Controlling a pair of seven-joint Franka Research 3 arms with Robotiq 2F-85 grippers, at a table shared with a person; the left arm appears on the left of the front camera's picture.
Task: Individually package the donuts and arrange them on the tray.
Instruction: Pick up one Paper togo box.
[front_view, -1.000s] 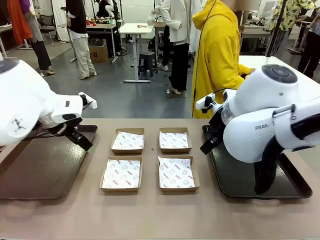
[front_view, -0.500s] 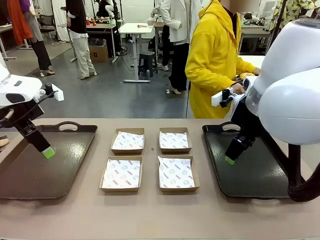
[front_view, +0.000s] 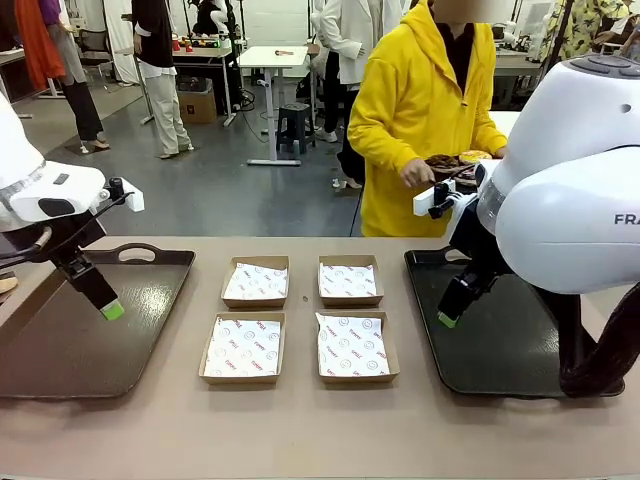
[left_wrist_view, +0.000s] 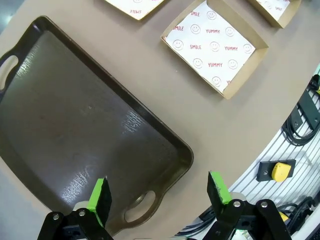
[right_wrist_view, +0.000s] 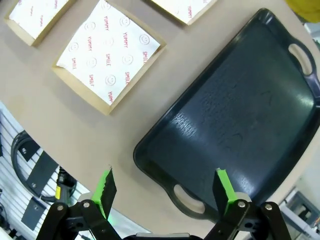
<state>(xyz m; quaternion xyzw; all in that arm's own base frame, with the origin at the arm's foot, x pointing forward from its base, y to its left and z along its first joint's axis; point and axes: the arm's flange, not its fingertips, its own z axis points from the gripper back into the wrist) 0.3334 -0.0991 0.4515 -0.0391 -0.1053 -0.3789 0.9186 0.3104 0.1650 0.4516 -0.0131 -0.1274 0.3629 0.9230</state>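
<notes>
four open boxes sit in a tight two-by-two block mid-table. left tray and right tray lie bare either side; the right arm overhangs the right tray.

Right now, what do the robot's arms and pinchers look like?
The left arm and right arm are smooth, rounded white shells; the right one shows grey letters starting FR. The left gripper and right gripper are black, each with two thin fingers tipped by bright green pads. A thick black cable runs along the right arm.

Glossy trays, cardbd boxes, paper liners
</notes>
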